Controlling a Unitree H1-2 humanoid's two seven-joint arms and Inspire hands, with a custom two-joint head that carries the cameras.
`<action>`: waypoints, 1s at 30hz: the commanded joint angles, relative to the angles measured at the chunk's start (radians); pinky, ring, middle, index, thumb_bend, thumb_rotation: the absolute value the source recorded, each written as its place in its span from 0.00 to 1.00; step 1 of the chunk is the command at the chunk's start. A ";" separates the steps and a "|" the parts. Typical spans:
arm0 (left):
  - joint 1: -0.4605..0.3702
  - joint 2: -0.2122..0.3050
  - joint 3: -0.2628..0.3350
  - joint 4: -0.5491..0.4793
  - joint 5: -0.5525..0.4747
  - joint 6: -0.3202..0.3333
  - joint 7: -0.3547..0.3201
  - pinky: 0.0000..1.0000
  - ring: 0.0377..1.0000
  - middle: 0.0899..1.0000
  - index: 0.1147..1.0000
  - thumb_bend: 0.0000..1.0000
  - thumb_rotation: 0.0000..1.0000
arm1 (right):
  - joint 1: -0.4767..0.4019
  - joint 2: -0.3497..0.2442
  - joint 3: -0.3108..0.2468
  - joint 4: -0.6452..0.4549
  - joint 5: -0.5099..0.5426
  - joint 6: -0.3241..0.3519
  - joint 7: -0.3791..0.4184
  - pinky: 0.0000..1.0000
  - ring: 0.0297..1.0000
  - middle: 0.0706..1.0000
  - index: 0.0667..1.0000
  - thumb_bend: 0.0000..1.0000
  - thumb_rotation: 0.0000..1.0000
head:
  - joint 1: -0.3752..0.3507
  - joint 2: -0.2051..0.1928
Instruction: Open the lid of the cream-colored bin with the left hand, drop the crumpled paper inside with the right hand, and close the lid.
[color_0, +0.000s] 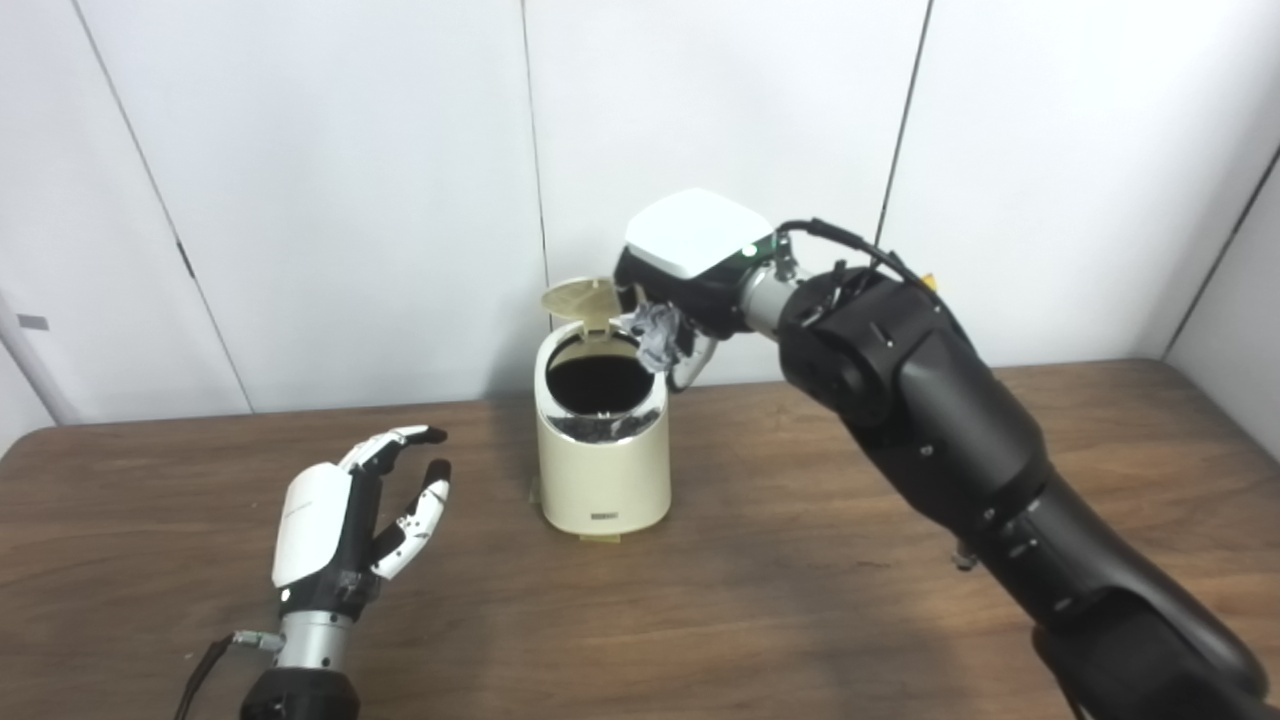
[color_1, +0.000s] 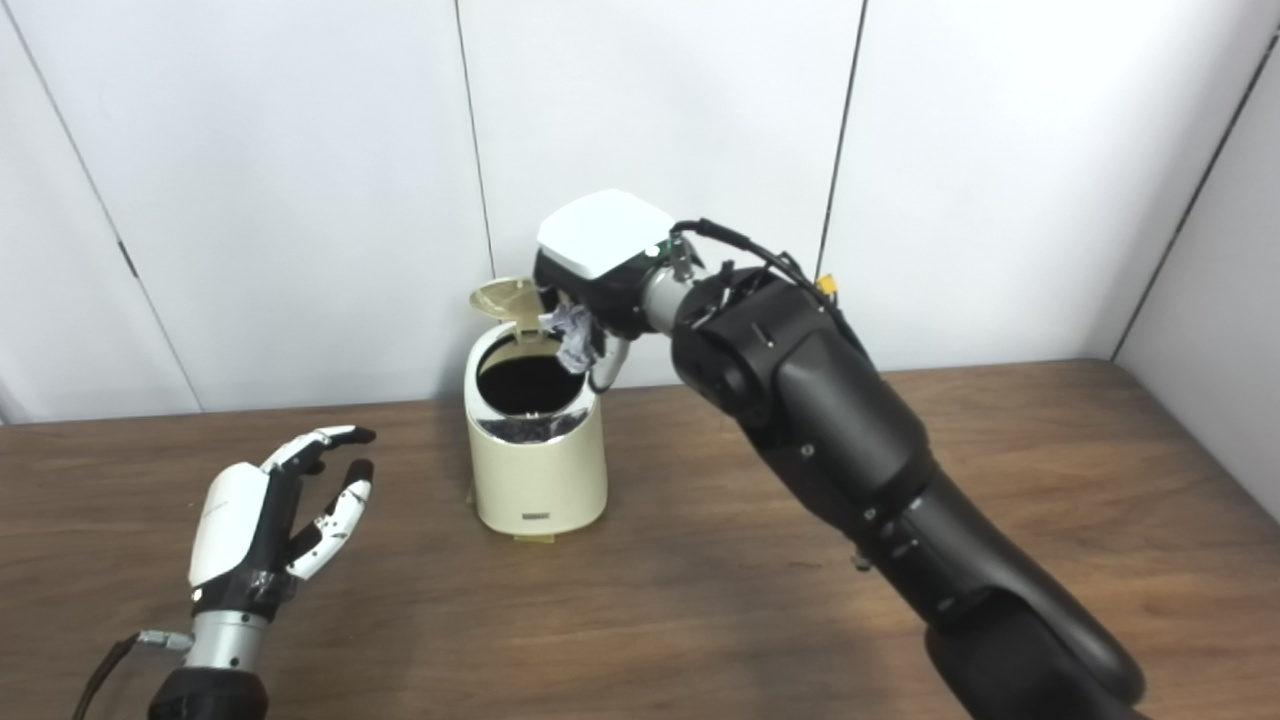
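The cream-colored bin stands on the wooden table near the back wall. Its lid is tipped up and open, showing the dark inside. My right hand is over the bin's right rim, palm down, shut on the crumpled paper, which hangs just above the opening. My left hand is open and empty, low over the table to the left of the bin, apart from it. In the right eye view the bin and the paper stand the same way.
White wall panels stand close behind the bin. My right forearm crosses the table's right half, from the bottom right corner up to the bin.
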 joint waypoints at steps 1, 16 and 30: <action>-0.047 0.004 0.001 -0.030 0.007 -0.008 0.022 0.72 0.78 0.75 0.72 0.33 0.78 | -0.042 0.010 -0.031 -0.005 0.021 0.015 -0.018 0.22 0.27 0.37 0.47 0.53 0.00 | 0.000 0.000; -0.045 -0.002 -0.005 -0.037 0.015 -0.003 0.028 0.72 0.79 0.75 0.72 0.32 0.76 | -0.017 0.048 -0.012 0.068 0.027 -0.027 -0.135 0.23 0.35 0.43 0.48 0.51 0.00 | 0.019 -0.002; -0.039 -0.008 -0.007 -0.049 0.012 0.005 0.023 0.72 0.80 0.76 0.73 0.32 0.76 | 0.037 0.080 -0.019 0.148 0.036 -0.050 -0.328 0.28 0.38 0.47 0.45 0.52 0.00 | 0.034 -0.005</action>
